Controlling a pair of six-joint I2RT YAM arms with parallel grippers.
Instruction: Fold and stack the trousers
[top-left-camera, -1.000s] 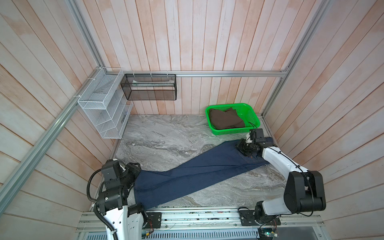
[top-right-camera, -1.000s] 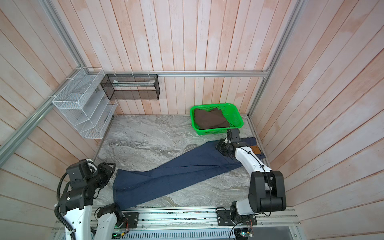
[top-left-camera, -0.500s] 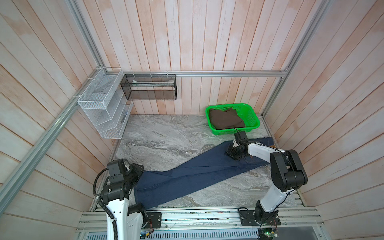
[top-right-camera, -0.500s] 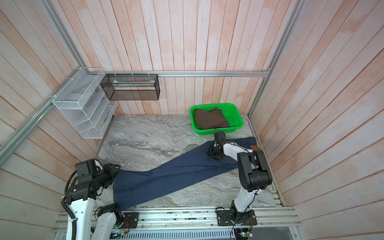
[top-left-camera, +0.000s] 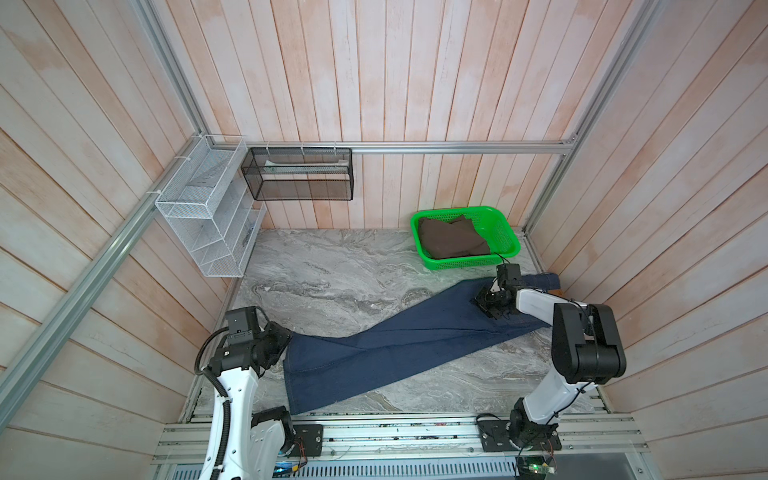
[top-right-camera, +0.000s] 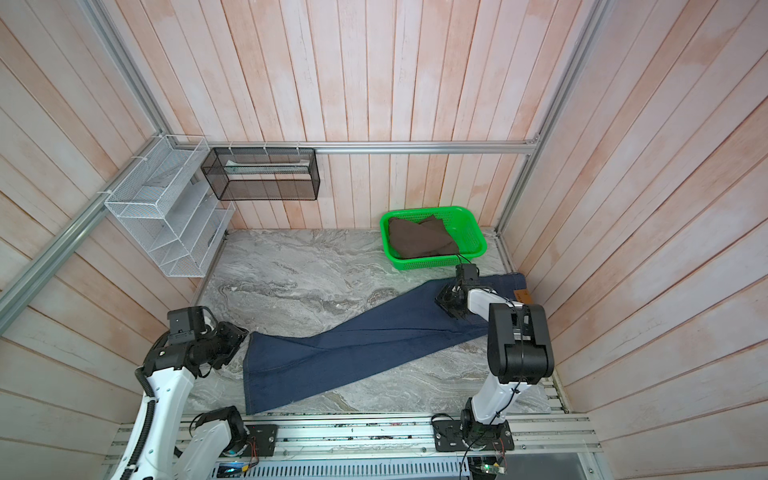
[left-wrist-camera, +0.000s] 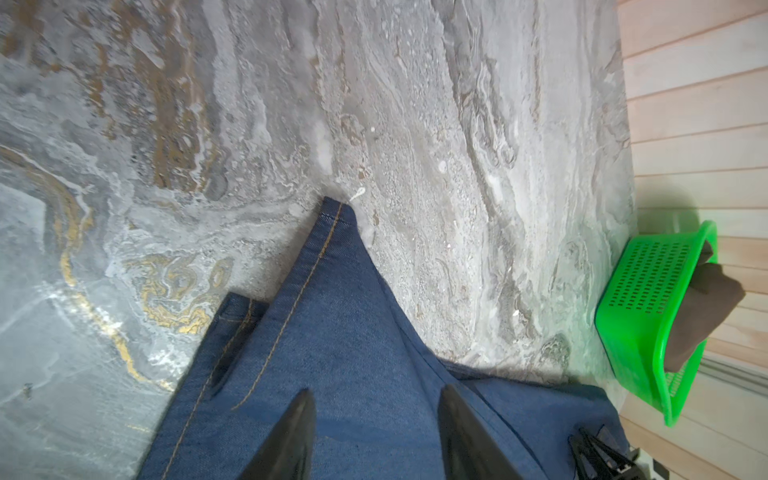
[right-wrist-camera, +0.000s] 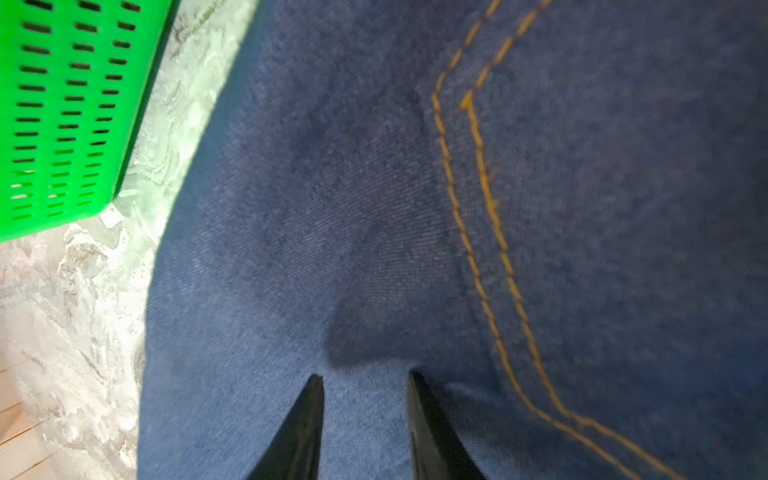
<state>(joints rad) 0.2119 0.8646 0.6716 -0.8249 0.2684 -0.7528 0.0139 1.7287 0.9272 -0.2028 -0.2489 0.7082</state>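
1. Right wrist view fills with the trousers (right-wrist-camera: 374, 208): dark denim crossed by a double line of orange stitching, lying flat on the marble table (right-wrist-camera: 83, 311). The right gripper (right-wrist-camera: 363, 376) sits low over the seat, its fingers parted, with no fold visibly pinched between them.
2. In both top views the trousers (top-left-camera: 415, 345) stretch diagonally across the table. The waist is at the far right, just beside the green basket (top-left-camera: 469, 264), and the hems are at the near left. A tan patch (top-right-camera: 523, 297) shows at the waistband. One leg seems to lie on the other (the left wrist view shows two hem corners, slightly offset), so I judge the lengthwise fold done and the cross folds not yet begun.
3. Over the hem end hangs the left gripper (left-wrist-camera: 376, 390), fingers released and spread, the denim flat beneath them.
4. Over the last second the right arm has drawn its elbow in, and its gripper has lowered over the seat. The left gripper has dropped closer to the hems. The cloth itself has shifted slightly to the right.
5. That suggests both arms are settling at opposite ends before a grasp, probably to carry one end over the other.
6. Further out, a folded brown garment (top-left-camera: 451, 241) lies in the basket, likely the place to stack.
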